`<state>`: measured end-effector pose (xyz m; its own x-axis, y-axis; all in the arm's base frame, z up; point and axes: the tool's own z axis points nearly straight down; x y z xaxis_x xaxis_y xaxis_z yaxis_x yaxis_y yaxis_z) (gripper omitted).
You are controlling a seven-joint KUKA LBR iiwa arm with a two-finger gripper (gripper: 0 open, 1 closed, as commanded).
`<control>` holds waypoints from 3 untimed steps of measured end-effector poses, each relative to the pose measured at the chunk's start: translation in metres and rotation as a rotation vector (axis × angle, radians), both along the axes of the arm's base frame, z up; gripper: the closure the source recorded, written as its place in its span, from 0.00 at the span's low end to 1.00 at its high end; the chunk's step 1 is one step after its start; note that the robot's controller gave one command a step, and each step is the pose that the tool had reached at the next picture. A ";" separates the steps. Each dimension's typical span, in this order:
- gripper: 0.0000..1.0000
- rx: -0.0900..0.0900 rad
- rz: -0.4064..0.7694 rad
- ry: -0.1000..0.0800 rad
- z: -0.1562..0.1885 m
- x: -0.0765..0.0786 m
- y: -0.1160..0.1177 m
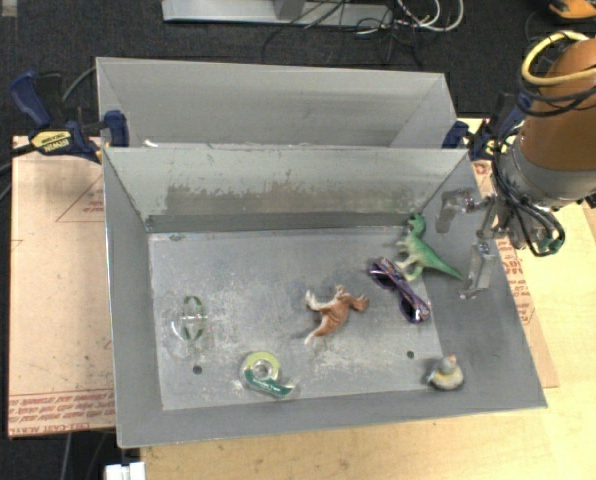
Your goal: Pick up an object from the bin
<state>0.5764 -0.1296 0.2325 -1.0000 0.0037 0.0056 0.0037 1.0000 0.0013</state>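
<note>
My gripper hangs over the bin's right wall, open, with nothing between its fingers. Just to its left a green toy dinosaur leans at the right end of the bin floor, near the back corner. A pair of purple sunglasses lies right beside the dinosaur, slightly nearer the front. A brown toy animal lies on its side in the middle of the floor.
A small grey and yellow figure sits in the front right corner. A green and white tape dispenser lies at the front, and a clear glass piece at the left. The arm with its orange cover stands outside the right rim.
</note>
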 end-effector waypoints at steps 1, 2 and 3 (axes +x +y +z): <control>0.00 -0.001 0.004 -0.008 0.005 0.001 0.001; 0.00 0.000 -0.041 -0.007 -0.098 0.013 -0.004; 0.00 -0.001 0.158 -0.011 -0.115 0.015 0.007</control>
<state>0.5918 -0.1225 0.1174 -0.9881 -0.1536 -0.0055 -0.1536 0.9881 -0.0002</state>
